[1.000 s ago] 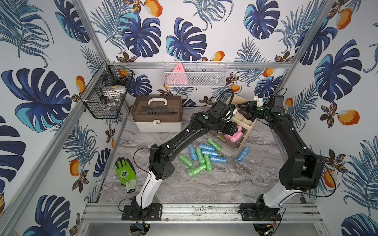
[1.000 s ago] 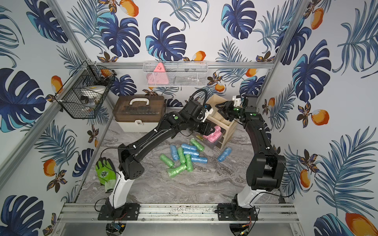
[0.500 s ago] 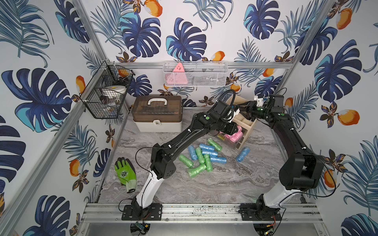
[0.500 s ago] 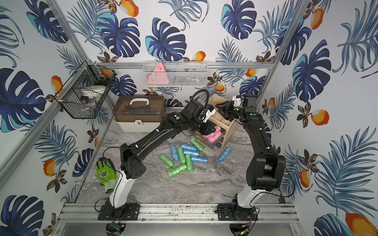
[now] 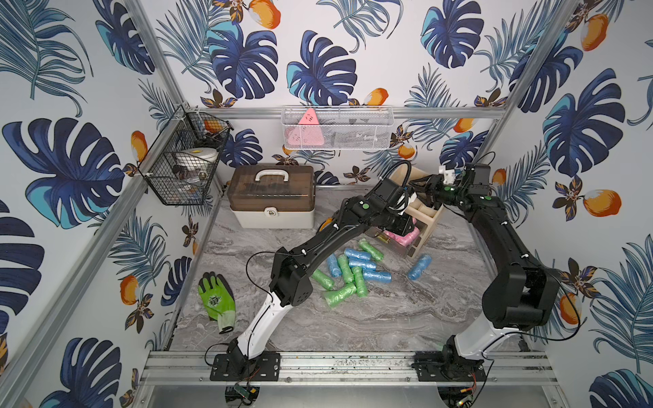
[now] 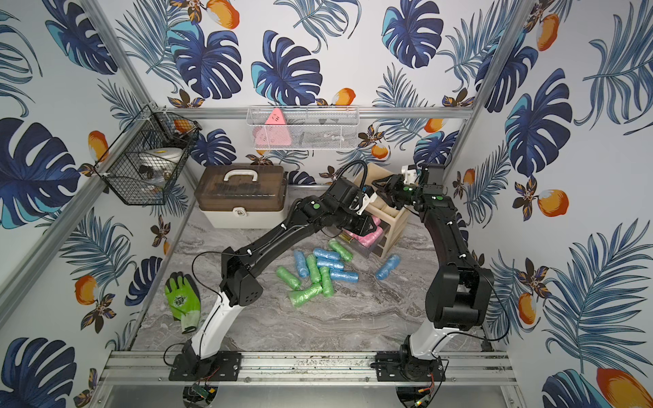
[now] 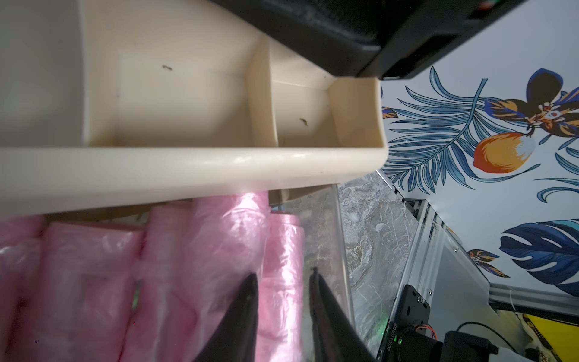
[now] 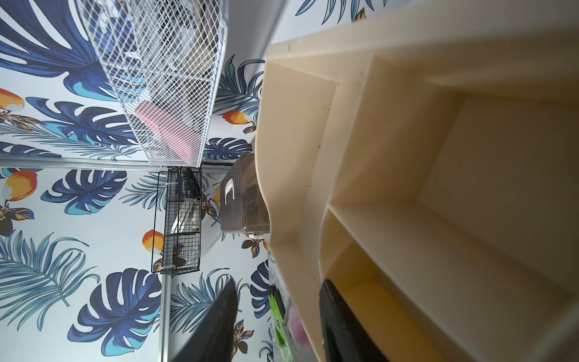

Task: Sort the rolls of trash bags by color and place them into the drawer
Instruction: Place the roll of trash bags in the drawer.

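Honestly, only my left wrist view shows the left claw [image 7: 283,278] straddling a pink roll [image 7: 283,238] in the drawer [image 7: 327,225]; top views hide that, can't tell if clamped.

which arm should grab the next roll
Likely left: the left hand is at the open drawer beside the green and blue rolls; the right hand straddles the organizer's wall, farther off.

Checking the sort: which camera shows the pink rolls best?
The left wrist view: pink rolls fill it close up. Both top views show them small behind the left arm. Right wrist: only a pink blur.
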Available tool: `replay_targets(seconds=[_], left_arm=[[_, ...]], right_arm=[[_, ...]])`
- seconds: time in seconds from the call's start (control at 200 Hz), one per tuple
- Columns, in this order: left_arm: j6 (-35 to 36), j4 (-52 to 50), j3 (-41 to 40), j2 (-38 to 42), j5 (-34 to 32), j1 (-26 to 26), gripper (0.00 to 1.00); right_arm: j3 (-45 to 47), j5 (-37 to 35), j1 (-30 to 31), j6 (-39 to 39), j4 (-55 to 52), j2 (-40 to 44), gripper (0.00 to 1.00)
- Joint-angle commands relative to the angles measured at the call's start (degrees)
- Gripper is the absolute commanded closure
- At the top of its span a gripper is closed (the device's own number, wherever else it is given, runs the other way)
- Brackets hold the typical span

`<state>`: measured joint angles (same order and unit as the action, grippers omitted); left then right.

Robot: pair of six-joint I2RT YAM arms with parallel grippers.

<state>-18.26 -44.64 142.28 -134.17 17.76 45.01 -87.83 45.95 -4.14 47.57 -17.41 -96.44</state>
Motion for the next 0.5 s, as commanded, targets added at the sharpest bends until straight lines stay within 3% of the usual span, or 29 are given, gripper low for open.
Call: replay_targets(seconds=[0.0,0.285,0.495], left_arm=[[-0.4,-0.6,0.3,0.1,-1.4,-0.1,0.66],[-0.7,5.7,-2.4,6.9,3.0,-0.2,0.63],[1.8,4.8,-9.1,15.9,-0.6,-0.3,0.65]], right_arm=[[-0.6,-0.4,0.0,0.8,-0.9,-0.3,0.54],[-2.8,-0.5,0.0,1.2,-1.5,-0.4,0.54],[-5.8,-0.7,-0.1,1.4,-2.5,-1.0,0.54]])
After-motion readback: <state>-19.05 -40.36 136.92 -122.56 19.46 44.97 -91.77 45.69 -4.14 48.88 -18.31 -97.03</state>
